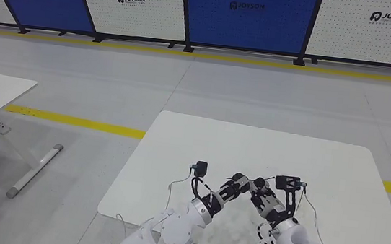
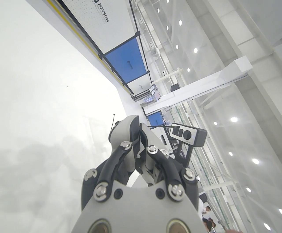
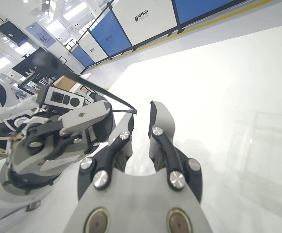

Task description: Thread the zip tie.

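My left gripper (image 2: 138, 126) is clenched on the black zip tie (image 3: 99, 89), which it holds well above the near part of the table (image 1: 308, 156). The strap's loose end lies against one fingertip (image 3: 128, 122) of my right gripper (image 3: 142, 109), whose fingers are spread and grasp nothing. I see the risk in closing the right side while the strap sits outside the pads, since it would flick aside or bend. The strap looks springy, so a small misalignment could spoil the threading.

There is one black zip tie (image 3: 99, 89). There are two grippers, a left gripper (image 2: 140, 126) and a right gripper (image 3: 142, 110). There is one white desk (image 1: 265, 152).
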Controlling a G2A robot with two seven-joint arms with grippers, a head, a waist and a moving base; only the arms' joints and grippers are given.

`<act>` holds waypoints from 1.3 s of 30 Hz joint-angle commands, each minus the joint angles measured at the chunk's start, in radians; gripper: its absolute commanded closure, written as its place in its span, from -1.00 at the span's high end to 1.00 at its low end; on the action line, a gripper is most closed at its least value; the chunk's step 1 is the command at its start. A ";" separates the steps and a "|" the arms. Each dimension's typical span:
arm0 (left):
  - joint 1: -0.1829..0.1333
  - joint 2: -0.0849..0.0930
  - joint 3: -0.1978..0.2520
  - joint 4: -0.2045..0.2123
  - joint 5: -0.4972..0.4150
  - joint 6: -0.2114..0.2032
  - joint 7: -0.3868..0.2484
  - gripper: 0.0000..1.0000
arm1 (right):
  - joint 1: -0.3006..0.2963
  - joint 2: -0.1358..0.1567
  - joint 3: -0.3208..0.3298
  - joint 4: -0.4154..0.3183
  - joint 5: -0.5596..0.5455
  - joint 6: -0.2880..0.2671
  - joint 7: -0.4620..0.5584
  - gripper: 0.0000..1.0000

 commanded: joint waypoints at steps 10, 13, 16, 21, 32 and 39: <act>-0.002 -0.001 0.001 -0.002 0.005 0.012 0.000 -1.00 | -0.005 0.000 0.007 -0.007 -0.003 0.001 -0.006 -1.00; -0.001 -0.001 0.000 -0.006 0.002 0.004 0.002 -1.00 | -0.002 0.000 0.006 -0.004 -0.007 0.002 0.006 -1.00; 0.001 -0.001 0.002 -0.013 0.003 -0.010 0.000 -1.00 | 0.005 -0.001 0.000 0.004 -0.010 0.004 0.021 -1.00; 0.003 -0.001 0.003 -0.024 0.006 -0.025 0.001 -1.00 | 0.019 -0.003 -0.012 0.020 -0.006 0.004 0.034 -1.00; 0.002 -0.001 0.006 -0.043 0.004 -0.047 0.001 -1.00 | 0.033 -0.005 -0.019 0.039 -0.006 0.004 0.050 -1.00; 0.009 0.000 0.004 -0.061 0.007 -0.057 0.001 -1.00 | 0.038 -0.006 -0.024 0.048 -0.010 0.001 0.060 -1.00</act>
